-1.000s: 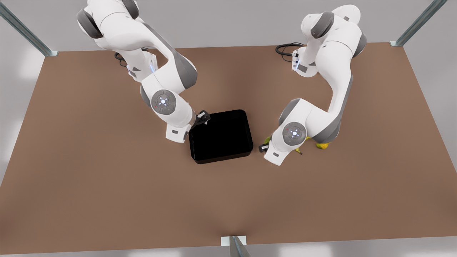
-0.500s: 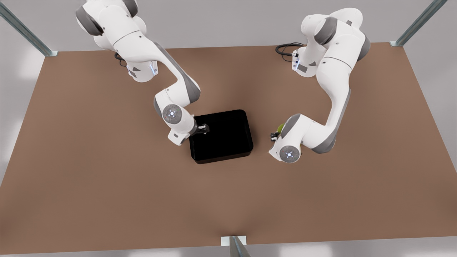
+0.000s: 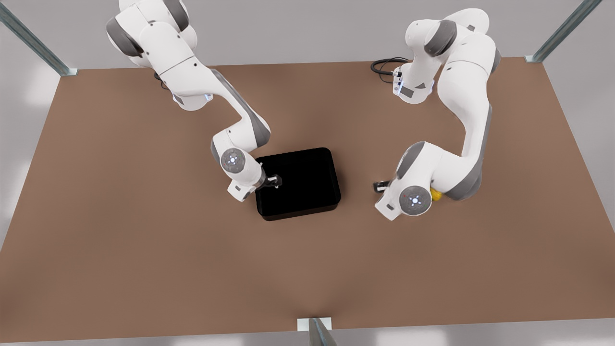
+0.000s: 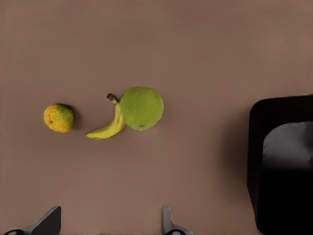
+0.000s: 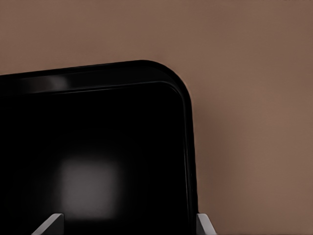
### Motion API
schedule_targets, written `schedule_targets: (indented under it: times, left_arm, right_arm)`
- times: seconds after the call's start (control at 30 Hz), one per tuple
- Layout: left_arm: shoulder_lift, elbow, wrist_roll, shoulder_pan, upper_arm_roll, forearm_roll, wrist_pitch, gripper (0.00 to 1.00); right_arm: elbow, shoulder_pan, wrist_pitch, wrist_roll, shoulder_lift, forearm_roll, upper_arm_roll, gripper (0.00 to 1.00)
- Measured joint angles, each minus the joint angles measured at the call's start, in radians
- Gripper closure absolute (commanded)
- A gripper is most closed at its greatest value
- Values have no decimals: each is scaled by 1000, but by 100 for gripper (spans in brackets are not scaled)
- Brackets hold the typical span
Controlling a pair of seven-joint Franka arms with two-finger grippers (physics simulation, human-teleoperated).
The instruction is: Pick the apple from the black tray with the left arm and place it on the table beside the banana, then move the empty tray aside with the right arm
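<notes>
Now that the apple [image 4: 141,108] has been set touching the banana [image 4: 107,128] and the open left claw [image 4: 108,224] raised, the empty tray [image 3: 298,182] is straddled at its wall by the open right claw [image 3: 274,181].

One apple [image 4: 142,108], one banana [image 4: 107,128] touching it, and one small orange-yellow round fruit [image 4: 59,118] near the banana's far side from the apple; one black tray [image 3: 298,183] well apart from the banana; one table [image 3: 144,250]; two grippers, left gripper [image 4: 107,227] and right gripper [image 5: 129,226], both spread
</notes>
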Motion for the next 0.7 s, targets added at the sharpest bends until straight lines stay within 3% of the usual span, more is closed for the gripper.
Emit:
schedule_targets:
  times: [0.1,0.2,0.3,0.47,0.63,0.67,0.7]
  left_arm:
    - [-200,-63,17,46,0,-22,-16,0]
    - [-363,-332,55,230,2,-87,53,0]
    - [-412,-411,108,379,4,-125,124,0]
    - [-418,-419,179,389,3,-145,191,0]
    - [-413,-409,235,388,9,-144,218,0]
    - [-413,-406,245,319,91,-146,222,0]
    - [-417,-405,257,190,243,-160,224,0]
  right_arm:
    - [-10,-4,10,-19,2,-1,-16,0]
    - [-15,-9,17,-41,15,-2,-36,0]
    - [-16,-4,33,-59,49,-1,-40,0]
    - [-16,2,58,-83,74,-1,-39,0]
    - [-15,2,70,-101,82,-1,-37,29]
    - [-15,2,71,-105,83,-1,-37,39]
    - [-15,2,72,-108,83,-1,-37,46]
